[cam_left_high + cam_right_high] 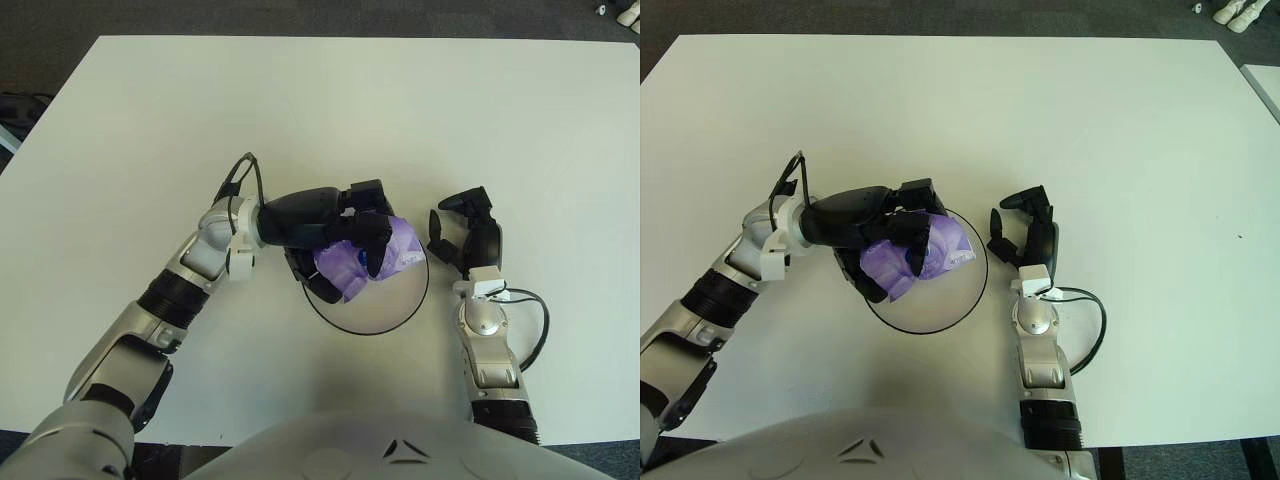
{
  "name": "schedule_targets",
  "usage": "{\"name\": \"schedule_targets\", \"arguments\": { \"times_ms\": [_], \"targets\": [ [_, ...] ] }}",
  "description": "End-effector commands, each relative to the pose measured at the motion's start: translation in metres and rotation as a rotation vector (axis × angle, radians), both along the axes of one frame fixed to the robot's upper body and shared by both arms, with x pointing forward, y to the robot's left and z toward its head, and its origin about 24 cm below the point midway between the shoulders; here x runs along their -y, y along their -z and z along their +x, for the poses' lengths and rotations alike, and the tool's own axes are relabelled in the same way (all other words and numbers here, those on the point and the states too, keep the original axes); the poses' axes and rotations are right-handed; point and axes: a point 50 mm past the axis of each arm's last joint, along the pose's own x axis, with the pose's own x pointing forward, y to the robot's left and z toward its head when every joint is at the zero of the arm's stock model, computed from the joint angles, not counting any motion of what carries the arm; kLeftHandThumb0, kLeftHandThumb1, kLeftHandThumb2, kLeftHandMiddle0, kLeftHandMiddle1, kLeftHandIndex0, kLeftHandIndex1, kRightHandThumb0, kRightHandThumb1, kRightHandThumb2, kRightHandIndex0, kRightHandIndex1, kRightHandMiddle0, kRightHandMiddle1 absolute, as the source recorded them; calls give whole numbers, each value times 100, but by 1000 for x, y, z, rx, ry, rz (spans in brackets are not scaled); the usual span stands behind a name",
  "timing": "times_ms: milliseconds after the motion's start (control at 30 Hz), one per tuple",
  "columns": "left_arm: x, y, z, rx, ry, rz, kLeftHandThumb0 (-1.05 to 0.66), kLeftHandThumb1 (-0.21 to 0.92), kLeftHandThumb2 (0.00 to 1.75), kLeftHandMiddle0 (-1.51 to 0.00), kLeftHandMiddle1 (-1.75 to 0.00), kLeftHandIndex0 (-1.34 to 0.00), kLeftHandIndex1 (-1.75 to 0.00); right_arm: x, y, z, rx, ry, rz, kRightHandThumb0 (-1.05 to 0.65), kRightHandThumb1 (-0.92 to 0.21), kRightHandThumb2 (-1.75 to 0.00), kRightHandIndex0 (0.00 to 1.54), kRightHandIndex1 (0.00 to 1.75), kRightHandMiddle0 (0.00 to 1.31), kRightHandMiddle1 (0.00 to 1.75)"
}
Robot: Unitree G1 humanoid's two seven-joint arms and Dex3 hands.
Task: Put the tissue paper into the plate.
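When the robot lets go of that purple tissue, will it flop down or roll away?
Probably flop. The tissue paper looks crumpled and soft in the left hand, so it likely sags, not rolls. It seems light, so it may cling to the fingers. It sits over the plate; the right hand waits beside.
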Motion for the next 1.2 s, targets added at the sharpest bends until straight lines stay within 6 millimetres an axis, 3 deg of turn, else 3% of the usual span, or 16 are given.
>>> {"name": "schedule_targets", "arguments": {
  "times_ms": [0, 100, 300, 500, 767, 933, 1167],
  "targets": [
    [-3, -11, -1, 156, 9, 3, -101, 92, 96, -8, -157, -1, -117, 3, 15, -6, -89, 17, -1, -38, -71, -83, 58, 122, 32, 175],
    [-4, -13, -1, 255, 5, -4, -103, 92, 99, -2, -147, 0, -98, 3, 14, -7, -86, 25, -9, -38, -72, -81, 57, 121, 31, 175],
    [-7, -13, 2, 349, -10, 4, -104, 92, 104, 0, -126, 0, -80, 3, 14, -7, -68, 28, -28, -38, -73, -80, 60, 121, 31, 175],
    [-9, -11, 1, 376, 12, -16, -105, 92, 109, 0, -48, 0, -37, 3, 14, -6, -60, 32, -28, -38, -71, -82, 61, 121, 32, 175],
    [-11, -14, 1, 405, 13, -38, -105, 92, 110, 0, -9, 0, -10, 2, 15, -6, -27, 27, -24, -38, -71, -82, 61, 120, 32, 175],
    [-11, -16, 1, 434, 21, -38, -105, 92, 107, 0, -2, 0, -2, 1, 14, -6, -7, 13, -32, -38, -72, -82, 63, 120, 31, 175],
    [-11, -13, 2, 436, 3, -44, -105, 92, 100, 0, 0, 0, 0, 0, 14, -6, 4, -2, -22, -36, -81, -69, 62, 123, 26, 175]
  ]
}}
